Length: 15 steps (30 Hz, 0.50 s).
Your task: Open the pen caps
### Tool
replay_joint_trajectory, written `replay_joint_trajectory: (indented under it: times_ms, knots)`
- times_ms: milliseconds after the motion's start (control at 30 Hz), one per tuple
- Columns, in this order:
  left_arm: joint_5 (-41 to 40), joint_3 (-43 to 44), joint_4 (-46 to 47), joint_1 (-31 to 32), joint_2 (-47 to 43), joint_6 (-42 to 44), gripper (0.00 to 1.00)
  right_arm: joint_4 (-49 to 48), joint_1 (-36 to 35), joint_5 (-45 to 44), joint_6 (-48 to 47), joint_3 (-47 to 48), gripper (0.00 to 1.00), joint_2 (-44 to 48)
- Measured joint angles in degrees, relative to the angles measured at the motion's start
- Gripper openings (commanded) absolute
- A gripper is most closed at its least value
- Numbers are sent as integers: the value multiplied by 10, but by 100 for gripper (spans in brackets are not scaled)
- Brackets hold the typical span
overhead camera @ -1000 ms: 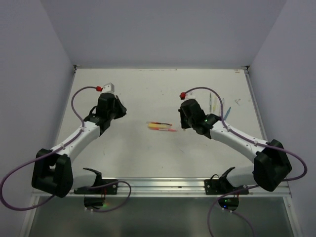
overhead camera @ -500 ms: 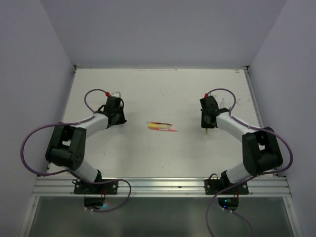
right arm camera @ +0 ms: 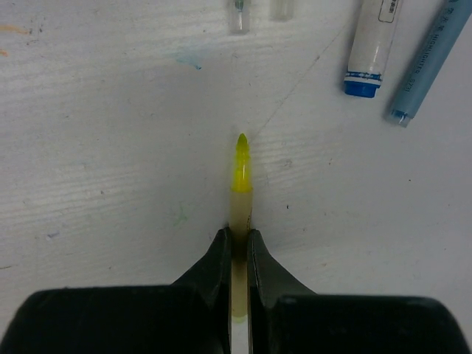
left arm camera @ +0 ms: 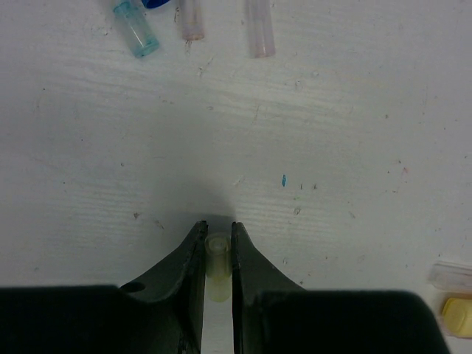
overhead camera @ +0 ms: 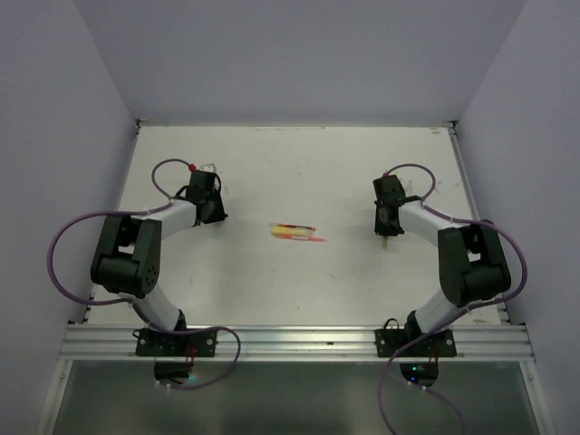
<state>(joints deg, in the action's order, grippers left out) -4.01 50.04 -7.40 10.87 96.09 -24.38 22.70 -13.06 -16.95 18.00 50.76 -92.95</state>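
In the left wrist view my left gripper [left arm camera: 216, 230] is shut on a short pale yellow pen cap [left arm camera: 216, 259], held low over the white table. In the right wrist view my right gripper [right arm camera: 236, 234] is shut on a yellow pen [right arm camera: 240, 199] whose bare yellow tip points away, close above the table. In the top view the left gripper [overhead camera: 209, 206] is at the table's left and the right gripper [overhead camera: 388, 225] at its right. Three more pens [overhead camera: 297, 233], red-black, yellow and red-pink, lie together at the centre.
Loose caps lie ahead of the left gripper: a blue one [left arm camera: 135, 28] and two pale ones [left arm camera: 259, 33], with a yellow one [left arm camera: 457, 310] at the lower right. A blue-and-white pen [right arm camera: 375, 44] and a light blue pen [right arm camera: 431, 63] lie beyond the right gripper.
The right gripper has moved outward from the centre, to the right, and both grippers have dropped low to the table. The centre pens have not moved.
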Motion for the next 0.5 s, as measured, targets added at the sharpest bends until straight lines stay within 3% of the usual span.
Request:
replay_joint_trajectory:
  times_ms: [367,500]
  knots:
    - [12,7,10,-4,9,0,0,0,-1,28,0,-6,0,12]
    - [14,7,13,-4,10,0,10,1,-3,32,0,-6,2,12]
